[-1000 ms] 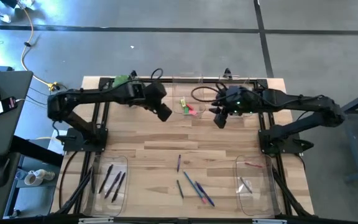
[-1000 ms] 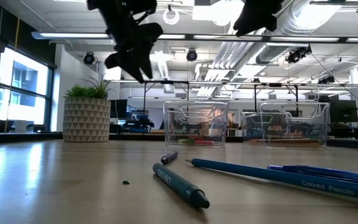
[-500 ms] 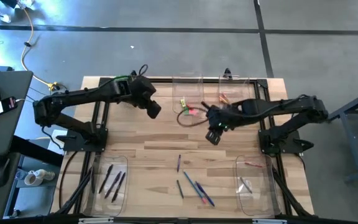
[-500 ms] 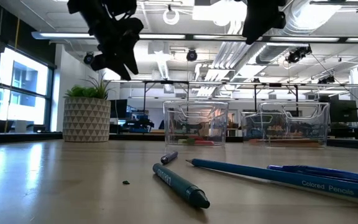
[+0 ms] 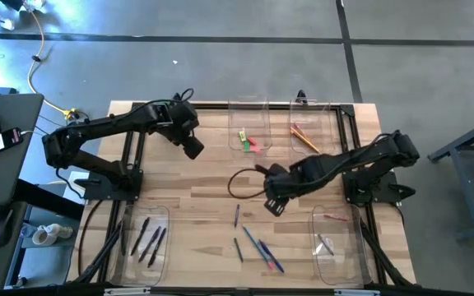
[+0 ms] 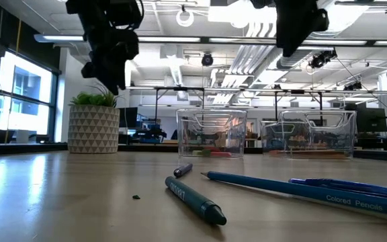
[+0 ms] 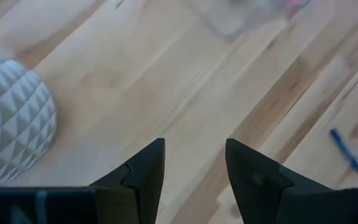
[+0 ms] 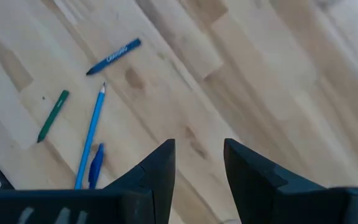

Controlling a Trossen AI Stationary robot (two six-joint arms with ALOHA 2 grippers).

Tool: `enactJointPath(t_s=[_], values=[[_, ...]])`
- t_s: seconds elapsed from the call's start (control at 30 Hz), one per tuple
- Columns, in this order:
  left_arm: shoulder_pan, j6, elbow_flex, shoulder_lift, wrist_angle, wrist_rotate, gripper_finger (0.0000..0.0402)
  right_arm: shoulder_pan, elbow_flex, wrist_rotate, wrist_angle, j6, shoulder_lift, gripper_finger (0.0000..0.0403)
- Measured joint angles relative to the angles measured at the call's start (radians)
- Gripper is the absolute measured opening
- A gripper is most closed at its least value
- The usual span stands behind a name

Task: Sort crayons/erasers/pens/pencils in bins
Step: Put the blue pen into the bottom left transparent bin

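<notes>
Several loose blue and green sticks [image 5: 253, 240] lie on the wooden table near its near edge; they also show in the right wrist view [image 8: 92, 134] and the low view [image 6: 193, 198]. Erasers [image 5: 249, 141] lie in a far clear bin [image 5: 249, 111], orange pencils [image 5: 304, 136] in the bin beside it [image 5: 323, 115]. My right gripper [image 5: 274, 205] hangs open and empty [image 8: 199, 143] above the table, just on the far side of the loose sticks. My left gripper [image 5: 192, 148] is open and empty [image 7: 194, 144] above the far left of the table.
A near-left bin [image 5: 142, 234] holds dark sticks; a near-right bin [image 5: 336, 242] holds a few items. A white patterned plant pot [image 7: 8, 124] stands at the far left edge [image 6: 94, 128]. A dark cable [image 5: 241, 181] loops from the right arm over the table's middle.
My right gripper has gone from beside the far bins toward the table's near edge and a little left, to a place just on the far side of the loose sticks. My left gripper has drawn back toward the table's left edge. Both stay open and empty.
</notes>
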Motion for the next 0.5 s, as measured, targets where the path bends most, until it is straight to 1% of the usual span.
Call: enactJointPath(t_s=[0.1,0.23,0.5], values=[[-0.012,0.03,0.0,0.0,-0.036,-0.005,0.0158,0.031,0.0,-0.011,0.002,0.064,0.026,0.0129],[-0.019,0.041,0.0,0.0,-0.025,-0.005,0.0158,0.064,0.0,-0.028,0.021,0.157,0.064,0.0129],[-0.019,0.085,0.0,0.0,-0.02,-0.009,0.0158,0.127,0.0,-0.07,0.122,0.314,0.142,0.0129]])
